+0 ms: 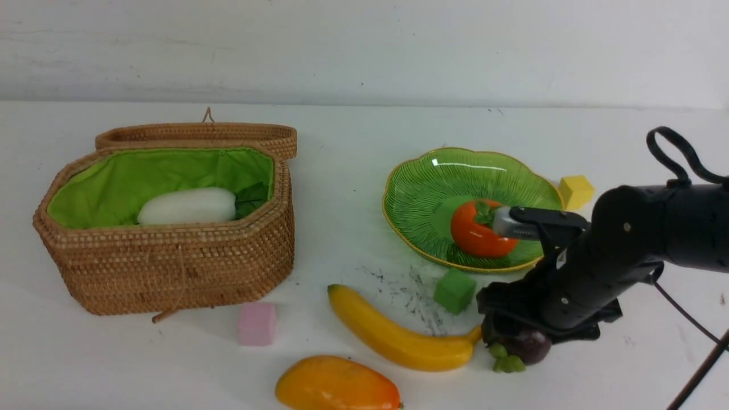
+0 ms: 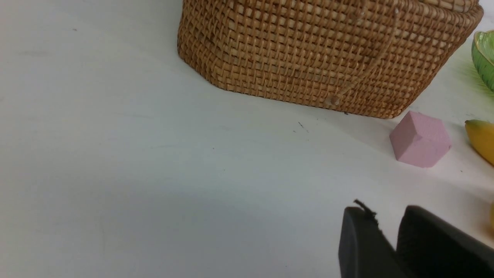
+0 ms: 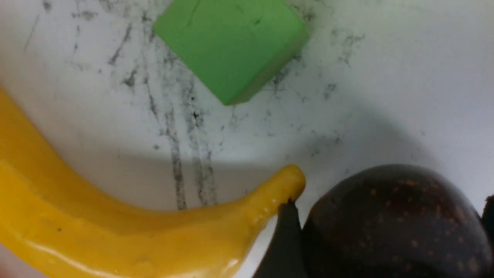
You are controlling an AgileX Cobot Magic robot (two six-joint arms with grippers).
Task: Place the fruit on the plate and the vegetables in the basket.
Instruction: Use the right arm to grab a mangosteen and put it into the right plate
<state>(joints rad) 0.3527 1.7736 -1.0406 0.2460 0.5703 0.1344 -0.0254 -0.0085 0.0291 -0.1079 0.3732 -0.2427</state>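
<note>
Matte black right arm (image 1: 615, 256), looped black cable (image 1: 675, 151)

We see a tan woven wicker basket (image 1: 171, 267) lined bright green, a ribbed translucent green plate (image 1: 444, 182) rimmed in gold, a glossy orange persimmon (image 1: 475, 233), a yellow banana (image 1: 393, 336), and a dark purple-brown round fruit (image 3: 393, 224) flecked tan.

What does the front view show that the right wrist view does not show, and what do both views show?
Only the front view shows the basket with the white radish inside, the plate holding the persimmon, the mango, and the pink cube and yellow cube.

Both views show the right gripper's fingers standing on either side of the dark round fruit.

Both show the banana, the green cube and that dark fruit.
</note>
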